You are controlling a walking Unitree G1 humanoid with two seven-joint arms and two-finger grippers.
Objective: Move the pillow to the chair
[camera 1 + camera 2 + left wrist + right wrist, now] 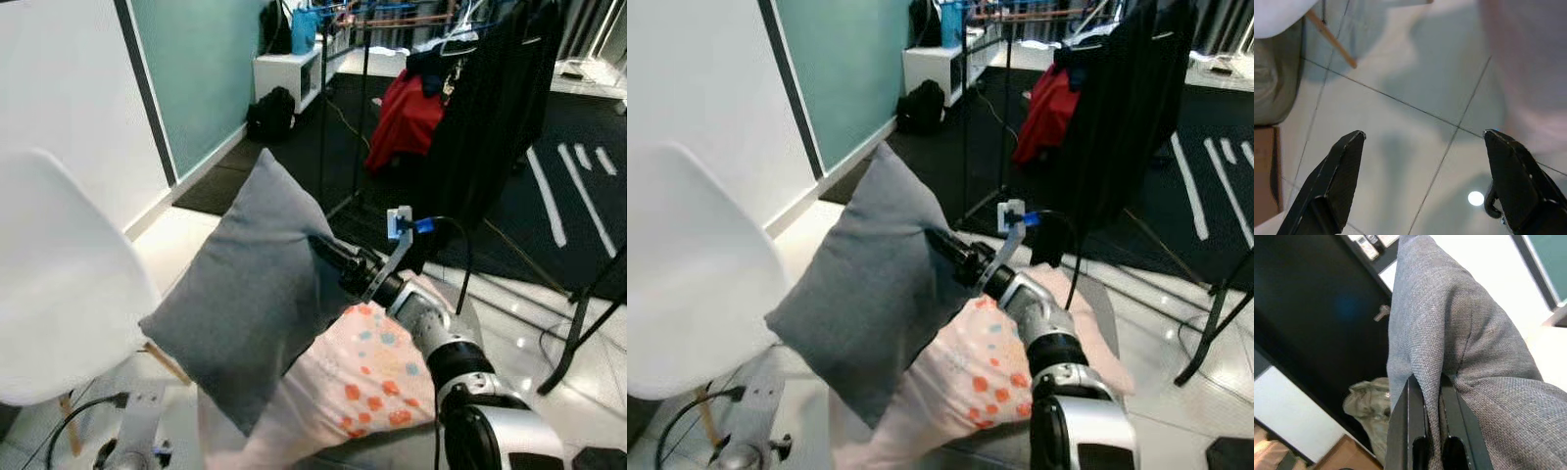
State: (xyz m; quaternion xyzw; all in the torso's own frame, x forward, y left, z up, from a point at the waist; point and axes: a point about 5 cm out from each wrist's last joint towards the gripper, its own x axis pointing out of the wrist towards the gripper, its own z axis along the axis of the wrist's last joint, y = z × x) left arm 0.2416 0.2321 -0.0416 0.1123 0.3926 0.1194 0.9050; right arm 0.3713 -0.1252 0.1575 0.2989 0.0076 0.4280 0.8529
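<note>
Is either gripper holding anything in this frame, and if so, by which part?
The right gripper pinches a fold of fabric at the grey pillow's edge. The left gripper is open, holding nothing.

I seem to be in a lived-in room of a home or studio flat: a black metal clothes rack [367, 69] hung with dark garments [490, 108] and a red jacket [407, 117], a low white storage cabinet [289, 73] against a teal painted wall [201, 69], a black backpack [271, 115] on the dark carpet [294, 157], glossy pale floor tiles [1400, 147], and a white moulded plastic chair with wooden legs [59, 284]
</note>
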